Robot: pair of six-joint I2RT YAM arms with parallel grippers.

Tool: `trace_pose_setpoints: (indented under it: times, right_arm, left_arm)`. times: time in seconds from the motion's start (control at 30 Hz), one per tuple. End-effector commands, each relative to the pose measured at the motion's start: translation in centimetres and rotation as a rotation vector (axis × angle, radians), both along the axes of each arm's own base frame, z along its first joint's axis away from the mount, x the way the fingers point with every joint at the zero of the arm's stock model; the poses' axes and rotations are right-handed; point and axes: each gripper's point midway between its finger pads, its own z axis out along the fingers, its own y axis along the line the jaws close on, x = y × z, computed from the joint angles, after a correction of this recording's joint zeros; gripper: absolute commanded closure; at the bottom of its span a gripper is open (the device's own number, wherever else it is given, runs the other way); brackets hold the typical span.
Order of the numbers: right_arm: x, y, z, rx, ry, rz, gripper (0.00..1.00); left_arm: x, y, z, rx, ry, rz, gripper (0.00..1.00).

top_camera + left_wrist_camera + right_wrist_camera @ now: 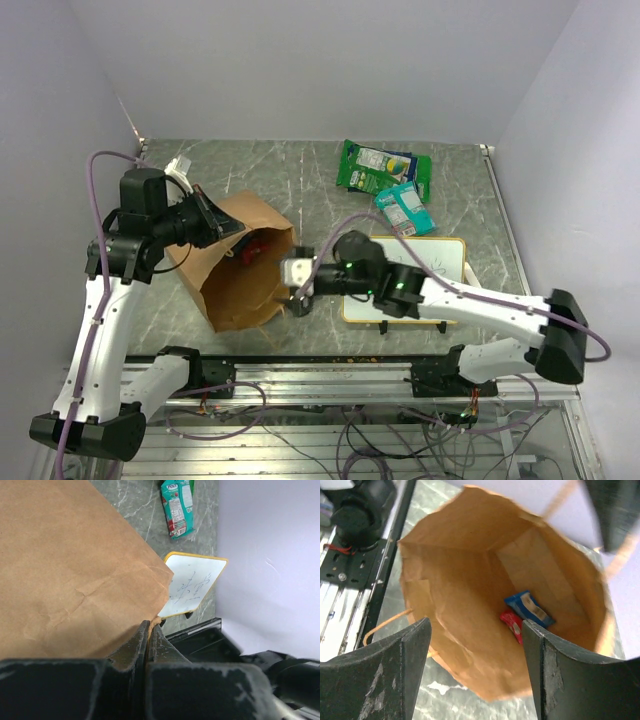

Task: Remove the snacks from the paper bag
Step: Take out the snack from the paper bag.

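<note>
Left end effector [149, 625] is clamped together on the rim of the paper bag [240, 280], holding it tipped over on the table [300, 190] with its mouth facing the right arm. Right end effector [475, 625] hovers at that mouth, fingers apart with nothing between them, looking straight down the inside. Two snacks lie deep at the bottom: a blue packet [527, 607] and a red packet [512, 622] touching it (the red one partly tucked under the blue). A green bag [375, 167] and a teal pouch [405, 208] already lie on the table near the far edge, beyond the whiteboard [440, 260]. By my reading the task is partway done and the step in hand is the reach for the next packet. That calls for driving the open fingers well into the bag without snagging the paper wall, then closing on one packet's edge.
</note>
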Motion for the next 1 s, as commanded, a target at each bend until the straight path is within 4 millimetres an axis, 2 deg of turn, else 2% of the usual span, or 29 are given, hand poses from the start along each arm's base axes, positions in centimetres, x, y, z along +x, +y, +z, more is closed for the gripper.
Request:
trace_pose_setpoints:
  times: [0.0, 0.1, 0.2, 0.37, 0.47, 0.57, 0.83, 0.97]
  right_arm:
    - [-1.1, 3.8, -2.4, -0.048, -0.204, 0.119, 0.28]
    - [0.7, 6.1, -4.1, -0.102, -0.29, 0.076, 0.3]
    - [2.3, 7.9, -6.0, -0.128, -0.289, 0.033, 0.29]
    - [3.1, 9.8, -9.4, -0.186, -0.272, 0.059, 0.28]
    - [4.3, 10.1, -10.3, -0.161, -0.284, -0.008, 0.26]
    - [5.6, 9.6, -11.0, -0.147, -0.26, -0.106, 0.25]
    - [5.8, 9.9, -13.5, -0.156, -0.197, -0.137, 0.25]
    - [7.8, 9.9, -14.3, -0.159, -0.21, -0.214, 0.22]
  left_arm:
    - [0.1, -0.3, 1.0, -0.037, -0.026, 0.007, 0.93]
    - [0.1, -0.2, 1.4, -0.024, -0.019, 0.01, 0.93]
    - [0.3, 0.0, 1.7, -0.024, -0.032, 0.025, 0.93]
    - [0.1, 0.0, 2.2, -0.032, -0.065, 0.022, 0.93]
    - [-0.2, 0.0, 2.5, -0.014, -0.075, 0.009, 0.93]
    - [-0.4, -0.1, 2.7, -0.028, -0.089, 0.003, 0.93]
    - [-0.9, -0.5, 2.9, -0.069, -0.123, -0.011, 0.93]
    - [-0.9, -0.3, 3.0, -0.054, -0.135, -0.006, 0.93]
